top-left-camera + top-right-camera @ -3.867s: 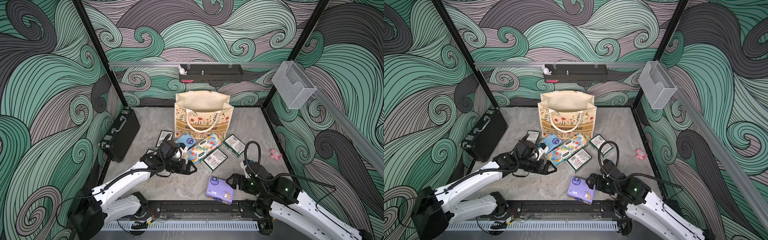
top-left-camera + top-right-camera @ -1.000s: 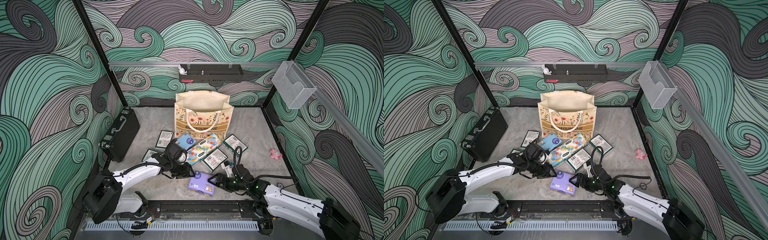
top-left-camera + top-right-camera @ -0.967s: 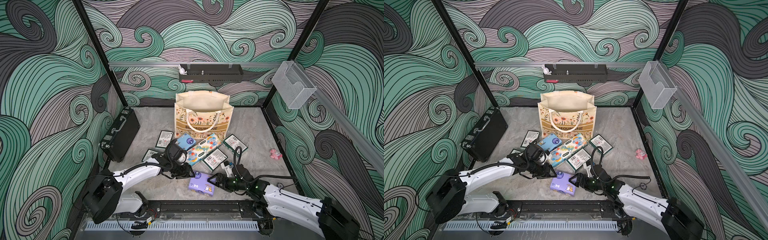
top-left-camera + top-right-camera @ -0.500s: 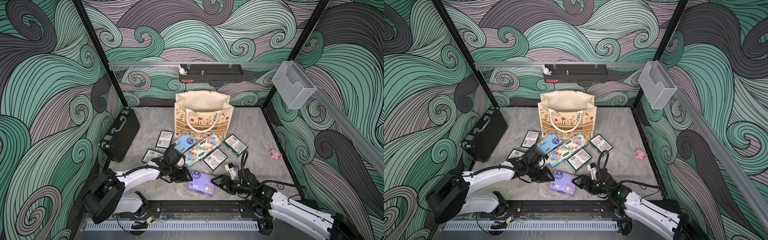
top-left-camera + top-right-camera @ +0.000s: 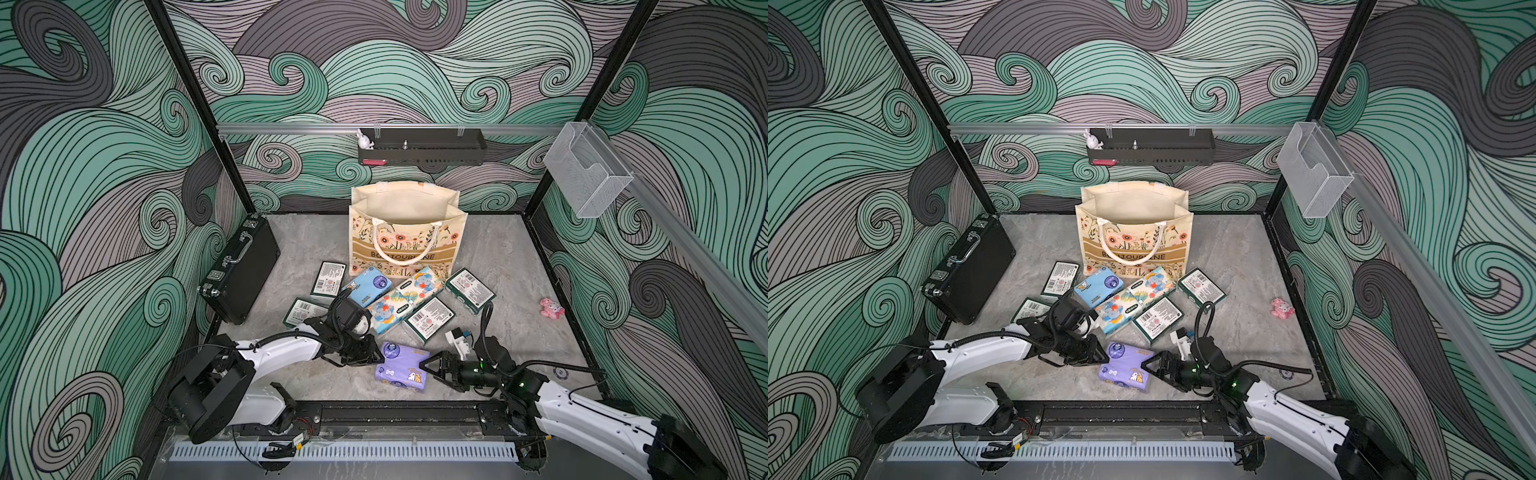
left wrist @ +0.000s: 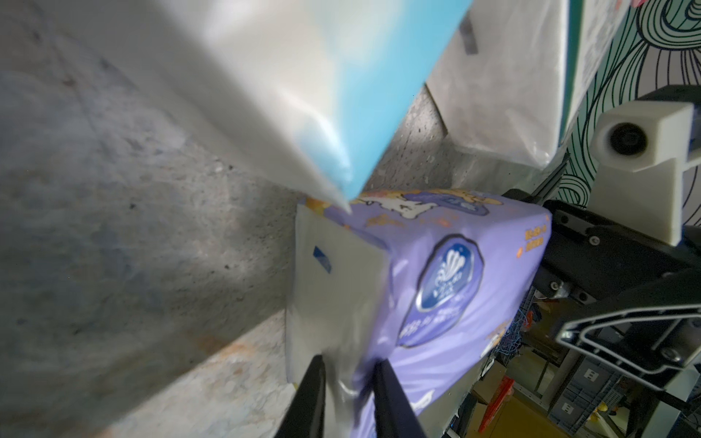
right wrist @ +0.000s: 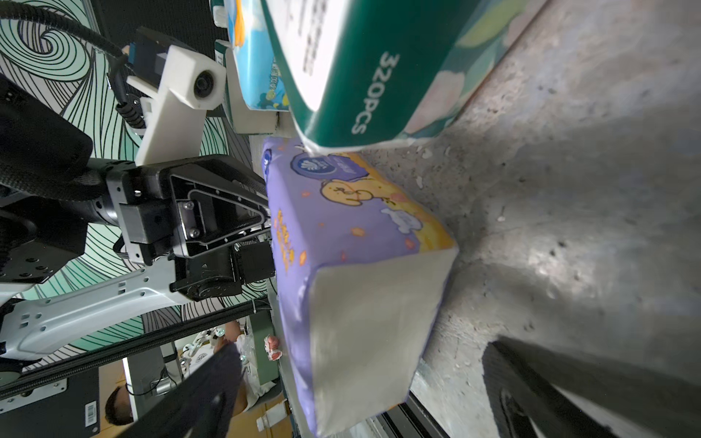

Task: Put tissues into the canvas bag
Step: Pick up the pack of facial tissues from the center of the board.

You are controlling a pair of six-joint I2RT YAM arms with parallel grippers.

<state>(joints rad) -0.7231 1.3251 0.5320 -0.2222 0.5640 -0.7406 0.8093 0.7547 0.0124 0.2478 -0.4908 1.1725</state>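
- Your left gripper (image 6: 349,362) has its jaws nipped almost together on the crinkled end flap of the purple soft tissue pack (image 5: 401,365); that loose wrapper looks like the only part thin enough for so narrow a bite
- The pack lies flat on the grey stone-look floor (image 5: 511,266), straight ahead of those fingertips, with its other end turned to your right gripper (image 5: 430,368)
- Your right gripper is spread wide, one jaw to each side of that end; in its wrist view neither jaw presses the pack, so I judge it has yet to grip
- The cream canvas tote bag (image 5: 405,245) stands upright and open-mouthed well beyond both grippers
- The white elephant-print packs (image 5: 419,286) and dark green barcode-labelled packs (image 5: 430,320) lie between the grippers and the bag, so your carry goes over them
- No pack shows inside the bag from above
- A flap hold may slip or tear, so lift slowly
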